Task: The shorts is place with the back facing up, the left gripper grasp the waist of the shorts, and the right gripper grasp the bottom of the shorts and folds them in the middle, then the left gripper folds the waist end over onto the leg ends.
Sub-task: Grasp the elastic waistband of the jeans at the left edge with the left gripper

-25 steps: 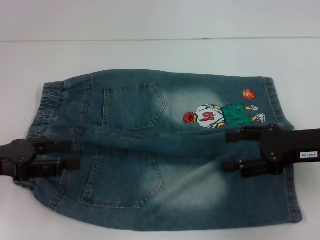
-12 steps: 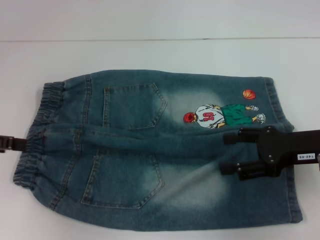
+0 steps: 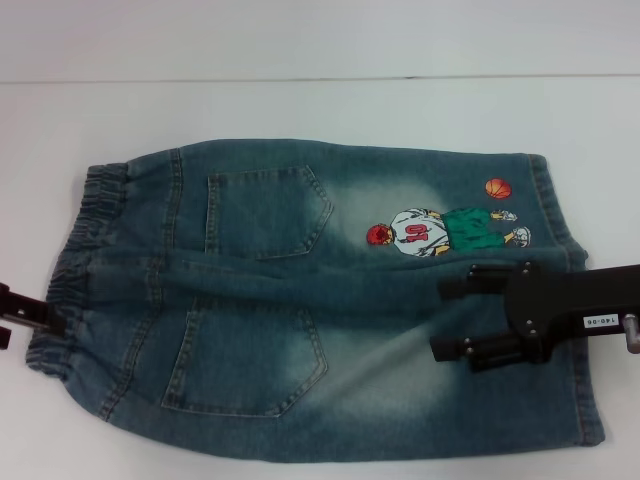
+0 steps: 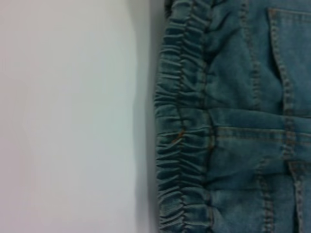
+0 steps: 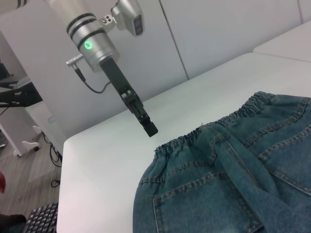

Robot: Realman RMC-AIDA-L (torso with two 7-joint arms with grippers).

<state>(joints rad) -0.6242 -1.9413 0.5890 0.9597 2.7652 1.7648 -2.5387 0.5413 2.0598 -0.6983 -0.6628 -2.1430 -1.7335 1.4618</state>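
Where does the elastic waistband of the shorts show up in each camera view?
Head view: the waistband runs down the shorts' left end.
Left wrist view: it crosses mid-frame as a gathered strip beside bare table.
Right wrist view: it edges the denim below the left gripper.
Shared landmark: the back pocket.

In the head view, the left gripper (image 3: 25, 312) was cut off by the picture's left edge, so only its fingertips were seen, and whether they were parted could not be told. Part of the shorts (image 3: 300, 300) was hidden beneath the right gripper (image 3: 452, 318), whose arm was cut by the right edge. In the left wrist view, the waistband (image 4: 182, 131) was cropped at the picture's edges.
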